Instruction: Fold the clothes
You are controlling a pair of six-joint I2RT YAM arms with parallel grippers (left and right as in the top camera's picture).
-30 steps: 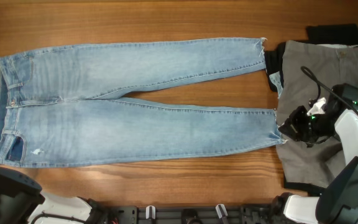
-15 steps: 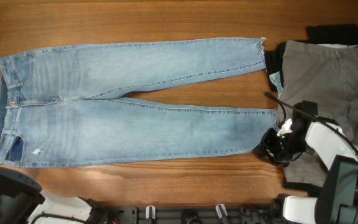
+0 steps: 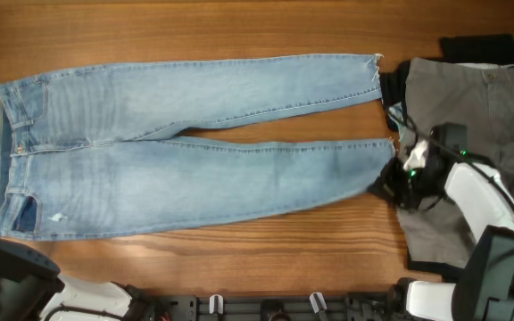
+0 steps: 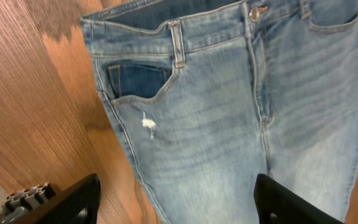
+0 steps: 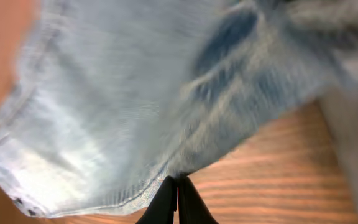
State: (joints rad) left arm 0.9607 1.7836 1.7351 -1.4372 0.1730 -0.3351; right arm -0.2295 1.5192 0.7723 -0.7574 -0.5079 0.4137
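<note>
I find the jeans (image 3: pixel 194 178) spread flat on the wooden tabletop (image 3: pixel 239 27), long axis running 9 to 3 o'clock. The waistband (image 3: pixel 9 134) is at 9 and both frayed hems at 3. The legs fork apart toward 3, with a wedge of bare wood between them.

Open room: a broad bare band along 12 o'clock and a narrower strip along 6. The 3 o'clock side is crowded by a grey garment (image 3: pixel 480 116) with a black garment (image 3: pixel 480 46) beyond it; the far leg's hem (image 3: pixel 378 78) lies just beside them.

The right pincer (image 3: pixel 389 185) sits at the near leg's hem, its fingers (image 5: pixel 164 202) pressed together, pinching the denim's edge.

The left pincer (image 4: pixel 176 202) hangs spread wide over the hip near the front pocket (image 4: pixel 138 78), gripping nothing.
</note>
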